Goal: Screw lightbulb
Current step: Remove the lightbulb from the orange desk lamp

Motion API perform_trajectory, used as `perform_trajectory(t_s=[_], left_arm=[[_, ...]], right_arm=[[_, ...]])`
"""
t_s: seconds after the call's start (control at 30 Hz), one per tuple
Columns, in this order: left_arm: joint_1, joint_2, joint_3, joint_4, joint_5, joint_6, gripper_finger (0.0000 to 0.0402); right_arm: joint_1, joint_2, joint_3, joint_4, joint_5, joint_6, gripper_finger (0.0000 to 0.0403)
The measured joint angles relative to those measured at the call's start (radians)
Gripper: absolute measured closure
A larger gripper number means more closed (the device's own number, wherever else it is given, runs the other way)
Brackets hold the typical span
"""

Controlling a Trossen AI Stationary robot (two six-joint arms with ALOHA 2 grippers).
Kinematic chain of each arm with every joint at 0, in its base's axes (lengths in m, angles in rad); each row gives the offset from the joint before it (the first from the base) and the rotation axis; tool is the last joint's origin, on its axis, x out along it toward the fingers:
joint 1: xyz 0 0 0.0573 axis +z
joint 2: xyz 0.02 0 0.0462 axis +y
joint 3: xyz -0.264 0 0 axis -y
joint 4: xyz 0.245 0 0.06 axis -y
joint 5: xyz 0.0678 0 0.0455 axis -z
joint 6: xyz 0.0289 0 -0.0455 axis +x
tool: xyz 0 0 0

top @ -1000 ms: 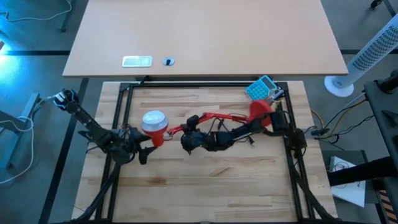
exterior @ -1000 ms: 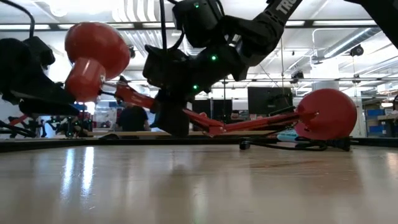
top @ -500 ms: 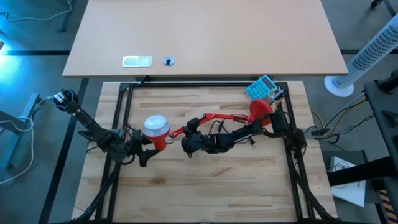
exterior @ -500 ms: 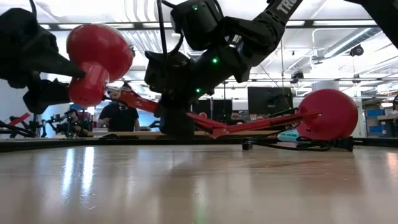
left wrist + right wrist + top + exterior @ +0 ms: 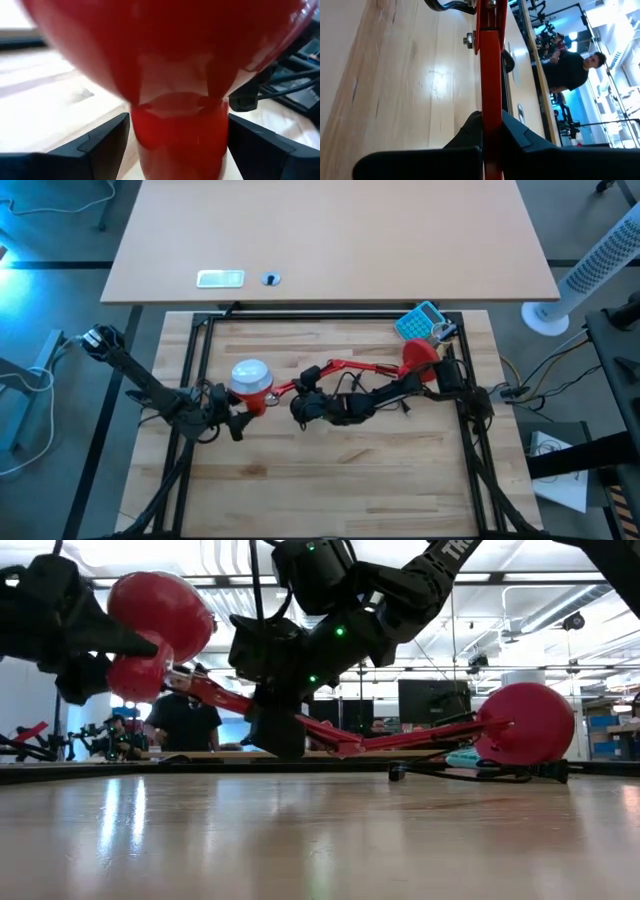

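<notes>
A red desk lamp lies across the table. Its base [image 5: 420, 358] is at the far right, and its cone shade [image 5: 250, 375] is up in the air at the left, white inside facing up. The lightbulb cannot be told apart from that white inside. My left gripper [image 5: 236, 417] reaches in from the left, its fingers on either side of the shade's neck [image 5: 135, 675]. My right gripper [image 5: 303, 408] is shut on the lamp's red arm [image 5: 290, 387] at mid-table. My left gripper has the shade's round neck [image 5: 177, 140] between its two fingers [image 5: 107, 145], one lying against each side. The fingers come in about level from the table's left and lie across the neck. The shade stands above them, clear of the table. My right gripper pinches the lamp's flat red arm [image 5: 490, 115] between its two fingers [image 5: 470, 132]. It comes from the table's right, slanting slightly down. The bar runs on ahead of the fingers, and this part of it is clear of the table.
A teal calculator [image 5: 420, 322] lies at the far right beside the base. Black cables [image 5: 400, 405] trail near the right arm. A black frame [image 5: 200, 330] edges the table. People [image 5: 190, 725] show in the room beyond.
My left gripper has risen and tipped up toward level at the shade's neck. The shade has tilted a little and shifted slightly toward the far edge. The lamp's arm and base stay where they were.
</notes>
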Motion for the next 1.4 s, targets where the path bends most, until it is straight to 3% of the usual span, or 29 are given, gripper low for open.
perform_trajectory(t_s=[0.2, 0.47, 0.57, 0.87, 1.0, 1.17, 1.33, 1.4], left_arm=[[0.001, 0.025, 0.0, 0.163, 0.002, 0.209, 0.0097], [0.007, 0.028, 0.0, 0.176, 0.027, 0.127, 0.0119], [0.008, 0.026, 0.0, 0.177, 0.029, 0.121, 0.015], [0.018, 0.026, 0.0, 0.168, 0.023, 0.145, 0.0152], [0.039, 0.027, 0.0, 0.166, 0.021, 0.222, 0.0152], [0.075, 0.057, 0.0, 0.122, 0.026, 0.302, 0.0146], [0.083, 0.135, 0.0, 0.098, 0.059, 0.29, 0.0145], [0.083, 0.17, 0.0, 0.099, 0.074, 0.283, 0.0145]], right_arm=[[0.01, 0.0, 0.003, 0.018, -0.024, -0.016, 0.039], [0.014, 0.0, 0.003, 0.031, -0.026, -0.064, 0.0385], [0.014, 0.0, 0.003, 0.032, -0.028, -0.087, 0.0357], [0.052, -0.008, 0.014, 0.019, -0.036, -0.001, 0.0256], [0.085, -0.034, 0.05, -0.097, -0.108, 0.19, 0.0215], [0.116, -0.056, 0.093, -0.242, -0.293, 0.611, 0.017], [0.149, -0.096, 0.096, -0.286, -0.278, 0.867, 0.0144], [0.148, -0.127, 0.096, -0.391, -0.283, 0.99, 0.014]])
